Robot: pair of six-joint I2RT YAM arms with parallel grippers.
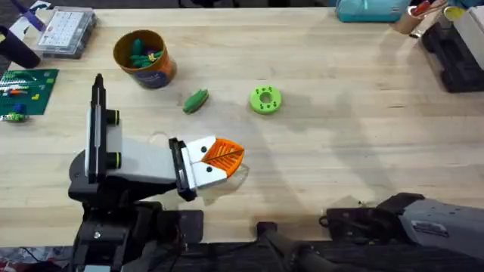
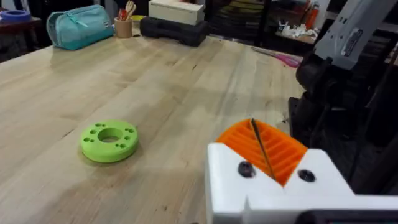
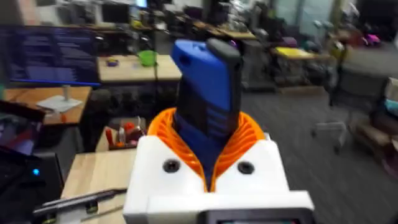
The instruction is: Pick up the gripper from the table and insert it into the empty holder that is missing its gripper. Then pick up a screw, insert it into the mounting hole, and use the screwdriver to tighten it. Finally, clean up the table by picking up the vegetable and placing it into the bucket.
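The right tool (image 3: 208, 163) is clamping the bright blue pen-shaped screwdriver (image 3: 205, 93), carried aloft, presumably for tightening. The left tool (image 1: 225, 157) is sitting pinched shut, empty, low over the wooden table (image 1: 363, 136). At its twelve o'clock, the dark-green leaf-shaped vegetable (image 1: 196, 100) is lying, the orange-yellow bucket (image 1: 144, 59) at eleven.

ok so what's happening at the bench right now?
The right tool is shut on the screwdriver, held up off the table. The left tool is shut and hangs over the table near the green disc. The vegetable lies beside the bucket, not yet cleaned up.
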